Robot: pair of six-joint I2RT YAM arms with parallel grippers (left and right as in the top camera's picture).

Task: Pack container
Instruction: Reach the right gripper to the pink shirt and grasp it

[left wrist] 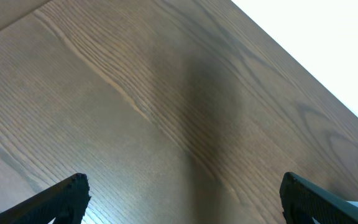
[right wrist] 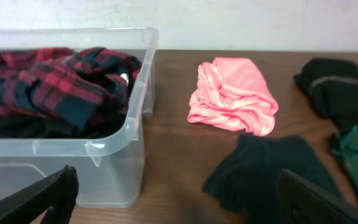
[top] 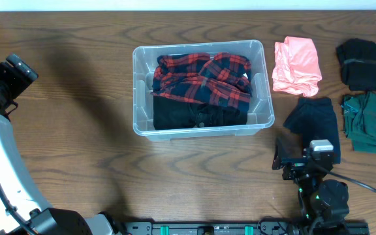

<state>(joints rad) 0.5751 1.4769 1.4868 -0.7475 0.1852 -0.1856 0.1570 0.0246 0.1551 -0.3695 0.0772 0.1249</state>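
Note:
The clear container (top: pixel 138 91) stands mid-table, seen also in the right wrist view as a container (right wrist: pixel 114 146) at the left. Inside it a red and black plaid shirt (top: pixel 204 78) lies on a black garment (top: pixel 188 116). My right gripper (top: pixel 303 153) hovers near the front right, open and holding nothing, just in front of a dark navy garment (top: pixel 315 121). In its wrist view the right gripper (right wrist: pixel 176 186) has the container's corner on its left and the navy garment (right wrist: pixel 266 171) on its right. My left gripper (top: pixel 15 70) is far left, and this left gripper (left wrist: pixel 182 186) is open over bare wood.
A pink garment (top: pixel 297 65) lies right of the container. Farther right lie a black rolled garment (top: pixel 361 63) and a green garment (top: pixel 369 121). The table's far edge (left wrist: pixel 328 81) shows in the left wrist view.

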